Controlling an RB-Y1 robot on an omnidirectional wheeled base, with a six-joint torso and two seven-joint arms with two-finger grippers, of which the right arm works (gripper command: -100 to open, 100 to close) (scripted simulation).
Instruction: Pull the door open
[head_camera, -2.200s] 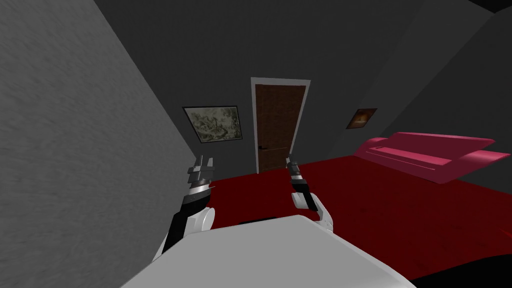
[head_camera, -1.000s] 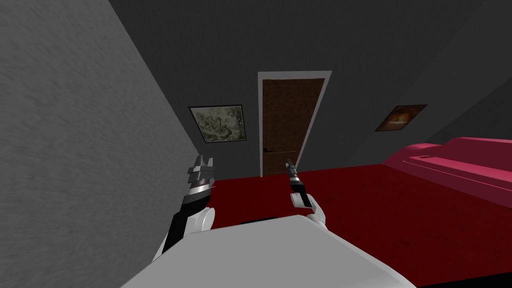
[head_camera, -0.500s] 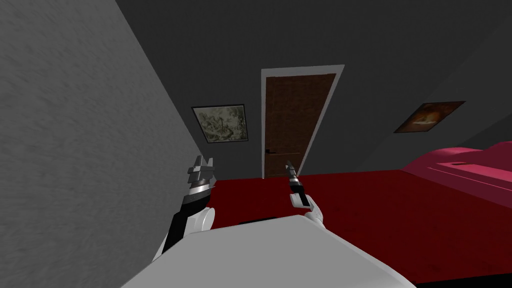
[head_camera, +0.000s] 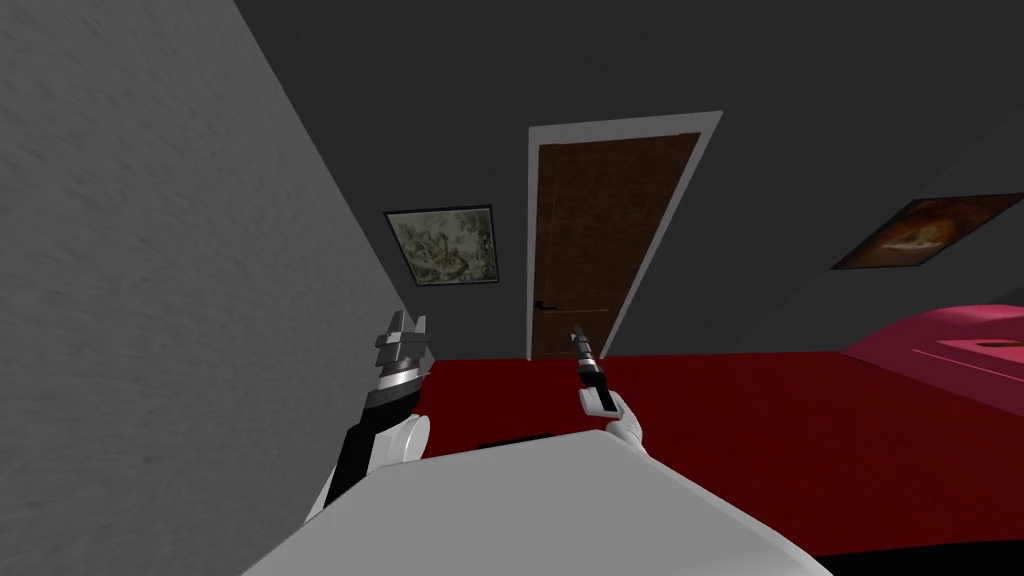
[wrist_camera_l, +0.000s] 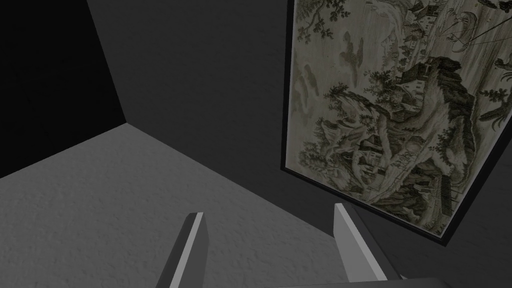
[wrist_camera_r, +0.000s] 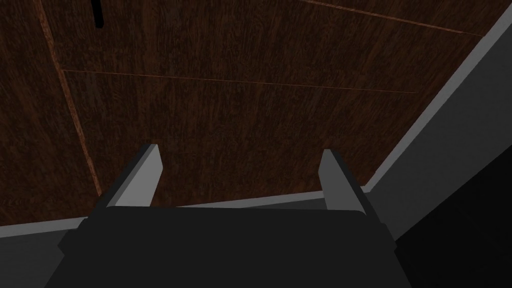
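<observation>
Red floor runs to far dark wall; pink sofa stands on it at right

A home's living room — pink sofa, red carpet, framed picture.

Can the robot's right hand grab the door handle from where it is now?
Probably not yet. The right gripper is open and nothing blocks it, but the handle on the brown door looks too far off across the red floor.
</observation>
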